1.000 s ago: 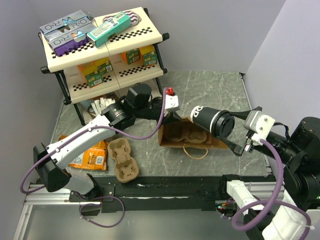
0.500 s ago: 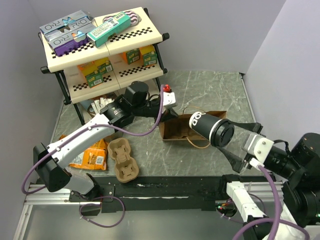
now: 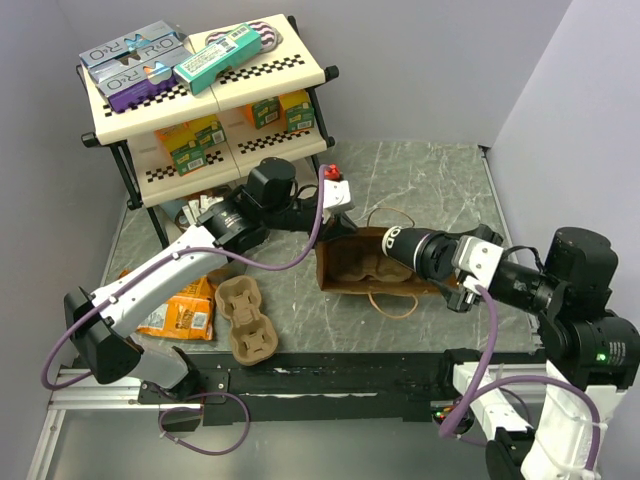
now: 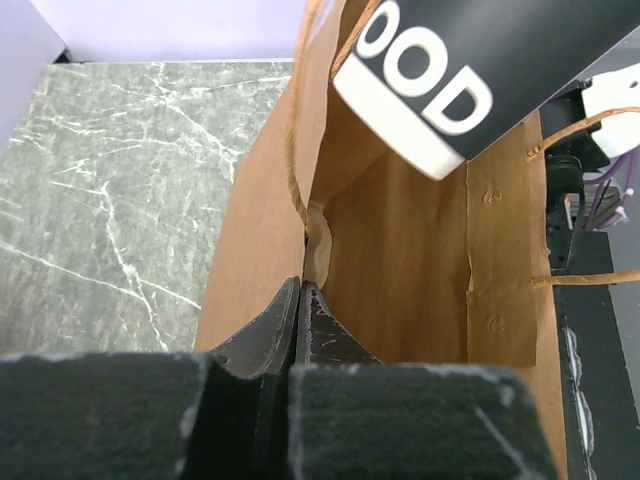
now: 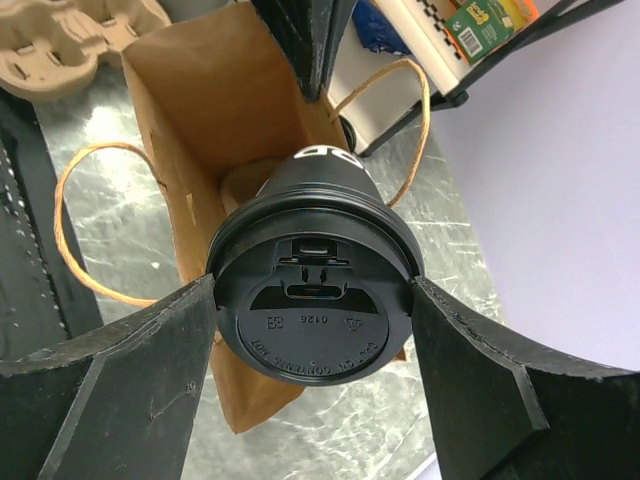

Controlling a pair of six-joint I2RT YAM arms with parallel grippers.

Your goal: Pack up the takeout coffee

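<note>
Right end effector [image 5: 312,292]: spread wide, one finger pressed to each side of the black lid, clamping the takeout coffee [image 3: 412,247].
Left end effector [image 4: 300,300]: fingers pressed together, pinching the rim of the paper bag [image 3: 345,272] at its far left corner.
Takeout coffee: off the surface [image 3: 420,180], tipped over toward horizontal; black wall with white letters and a white band at the base; lid turned toward the right arm [image 3: 540,285], base end at the open mouth of the bag.
Paper bag: brown, on the surface between the two arms, mouth open, twine handles splayed out on the near and far sides; pale moulded shape inside, too unclear to name.
Cup carrier [image 3: 246,318]: brown pulp, lying on the surface beside the left arm [image 3: 170,270], well apart from the bag.
Orange packet [image 3: 185,315]: flat, just beside the carrier, partly under the left arm.
Shelf rack [image 3: 200,100]: far left corner, boxes on both tiers.
</note>
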